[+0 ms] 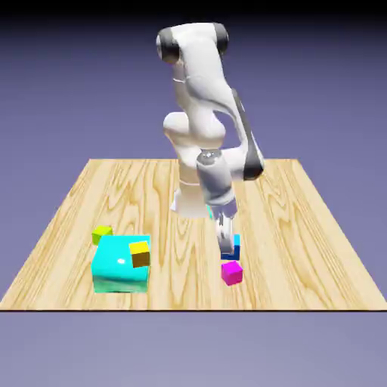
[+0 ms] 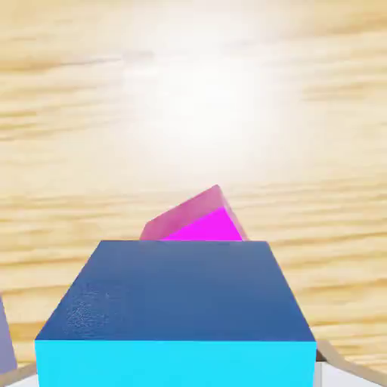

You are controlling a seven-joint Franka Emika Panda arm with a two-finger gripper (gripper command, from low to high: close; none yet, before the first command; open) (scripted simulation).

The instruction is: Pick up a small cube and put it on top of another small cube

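Note:
My gripper point(image 1: 227, 248) is shut on the small bright blue cube point(image 1: 236, 246), which shows just behind the fingers in the exterior view. In the hand view the blue cube point(image 2: 178, 302) fills the bottom of the picture, with a grey fingertip point(image 2: 344, 369) peeking out at its lower right. The small magenta cube point(image 1: 232, 273) rests on the table just in front of and below the blue one, near the table's front edge. Seen from the hand, the magenta cube point(image 2: 200, 221) is tilted and half hidden behind the blue cube's top edge.
A large turquoise cube point(image 1: 117, 266) stands at the exterior view's left front, with a small yellow cube point(image 1: 140, 253) against its upper right corner. A yellow-green cube point(image 1: 102, 233) sits just behind it. The table's front edge point(image 1: 193, 308) runs close by.

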